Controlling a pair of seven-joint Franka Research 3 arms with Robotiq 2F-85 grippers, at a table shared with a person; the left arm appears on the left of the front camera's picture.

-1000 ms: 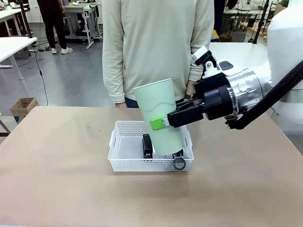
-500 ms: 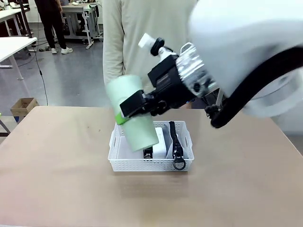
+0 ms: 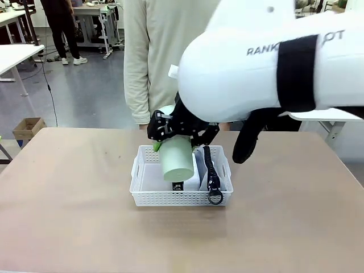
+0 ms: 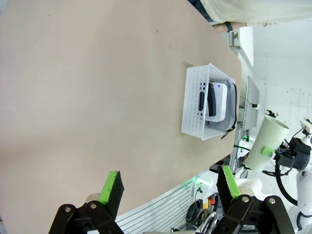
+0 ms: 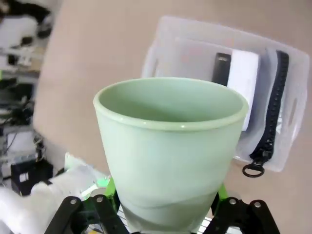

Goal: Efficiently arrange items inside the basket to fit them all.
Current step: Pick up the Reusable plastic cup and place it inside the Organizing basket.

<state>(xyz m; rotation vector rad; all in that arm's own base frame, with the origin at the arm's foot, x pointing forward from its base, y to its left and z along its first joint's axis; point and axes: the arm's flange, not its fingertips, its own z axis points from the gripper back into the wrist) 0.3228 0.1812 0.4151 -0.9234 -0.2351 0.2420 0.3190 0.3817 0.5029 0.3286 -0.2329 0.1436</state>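
While right pincer (image 5: pixel 163 207) grips one cup (image 5: pixel 168 146) — basket (image 3: pixel 142 196) holds three items

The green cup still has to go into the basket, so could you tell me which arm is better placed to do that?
The right: its gripper already grips the pale green cup directly above the basket. The left gripper is open, empty and off to the side.

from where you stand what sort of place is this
Probably a robotics lab or workshop. White work tables stand on a grey floor behind the person, with cables trailing down, and a cardboard box sits on the floor beside the tan table.
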